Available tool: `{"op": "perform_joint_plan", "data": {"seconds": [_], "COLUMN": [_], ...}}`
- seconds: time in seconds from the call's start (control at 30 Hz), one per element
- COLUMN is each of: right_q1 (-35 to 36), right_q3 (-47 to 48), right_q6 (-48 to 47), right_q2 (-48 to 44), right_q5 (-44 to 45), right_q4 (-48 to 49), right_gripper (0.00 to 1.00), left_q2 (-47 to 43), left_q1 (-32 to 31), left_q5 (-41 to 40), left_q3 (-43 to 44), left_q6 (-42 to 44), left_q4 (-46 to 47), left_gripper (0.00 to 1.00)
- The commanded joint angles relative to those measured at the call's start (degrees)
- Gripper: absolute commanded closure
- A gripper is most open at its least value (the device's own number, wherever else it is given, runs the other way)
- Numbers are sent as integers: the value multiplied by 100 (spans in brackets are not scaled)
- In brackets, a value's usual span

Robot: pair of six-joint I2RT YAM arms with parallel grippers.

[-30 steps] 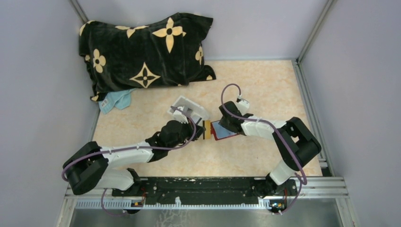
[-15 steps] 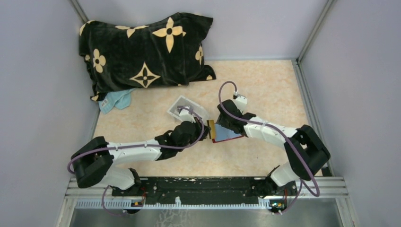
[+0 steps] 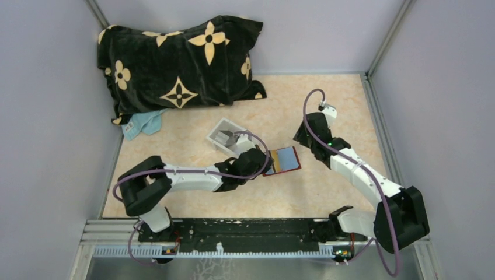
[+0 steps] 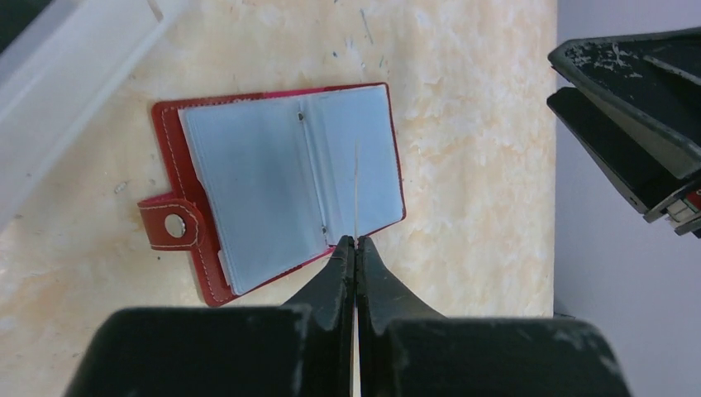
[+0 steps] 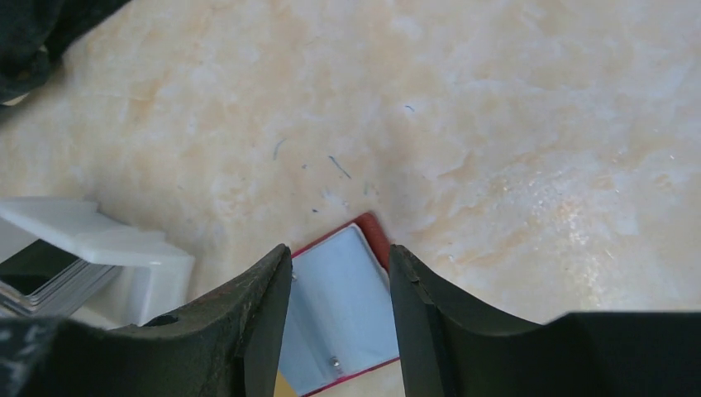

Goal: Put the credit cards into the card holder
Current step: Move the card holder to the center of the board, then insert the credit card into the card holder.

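The left arm (image 3: 192, 175) reaches right, its left pincer (image 4: 355, 246) clamped on a card (image 3: 272, 161); the right pincer (image 5: 339, 310) hovers, fingers (image 5: 263, 318) spread, pointing down.

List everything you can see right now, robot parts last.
card holder: one, red edges with pale blue-grey sleeves, lying open mid-table.
tan card: one, seen edge-on, held over the holder's left half.
tray: one, white, on the table left of the holder.
stacked cards: count unclear, grey and dark, inside the tray.
pillow: one, black with tan flower shapes, far left corner.
cloth: one, light blue, at the pillow's near edge.
table: one, beige marbled top.
left gripper: shut on the tan card, above the holder's left edge.
right gripper: open, empty, above the holder's far corner.
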Motion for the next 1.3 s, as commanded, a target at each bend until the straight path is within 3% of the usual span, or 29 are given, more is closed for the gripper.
{"op": "perform_joint_plan", "data": {"seconds": [0.0,0.43,1.27], "right_q1": [-349,-786,-815], "right_q3": [-348,-1070,-1229], "right_q6": [-349,-432,-513], "right_q2": [-121,386,691], "right_q5": [-554,-1353,-1530], "right_q4": [239,1035,1253], "right_gripper": [53,56,57], "left_q2": [350,853,957], "left_q1": [-105,-119,44], "left_q5": [-189,-293,-246], "left_q3": [272,147,-193], "left_q6": [-519,-666,-538], "left_q4": [-1,662,1156], "left_gripper": [100,100,100]}}
